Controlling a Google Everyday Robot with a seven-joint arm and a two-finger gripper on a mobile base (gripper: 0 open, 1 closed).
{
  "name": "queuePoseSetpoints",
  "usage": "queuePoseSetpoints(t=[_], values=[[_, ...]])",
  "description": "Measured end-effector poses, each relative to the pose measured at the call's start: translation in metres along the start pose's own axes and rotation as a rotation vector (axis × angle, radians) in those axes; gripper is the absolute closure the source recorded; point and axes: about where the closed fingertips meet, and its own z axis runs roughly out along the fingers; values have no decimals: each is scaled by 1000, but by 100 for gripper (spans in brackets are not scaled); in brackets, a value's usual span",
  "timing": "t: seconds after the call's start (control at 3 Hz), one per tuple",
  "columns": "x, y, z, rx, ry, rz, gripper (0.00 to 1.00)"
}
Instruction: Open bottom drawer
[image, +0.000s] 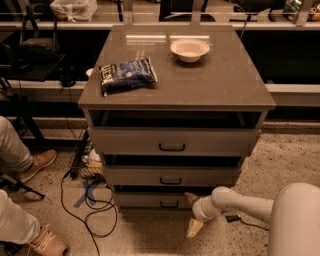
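Observation:
The bottom drawer (145, 201) is the lowest of three grey-taupe drawer fronts in the cabinet, with a small black loop handle (169, 204). It looks shut, or nearly so. My gripper (190, 214) is low, just right of that handle, in front of the drawer's right part. Its two pale fingers are spread apart, one (191, 197) up by the drawer front and one (194, 228) down near the floor. It holds nothing. The white arm (250, 205) comes in from the lower right.
The middle drawer (171, 176) and top drawer (172, 142) sit above. On the cabinet top lie a blue snack bag (127, 75) and a white bowl (189, 49). Cables (85, 200) and a person's legs and shoes (30, 165) are on the floor at the left.

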Motion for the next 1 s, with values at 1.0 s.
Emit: queuePoseSetpoints(t=[1.0], values=[[13, -56, 57, 80, 98, -54, 0]])
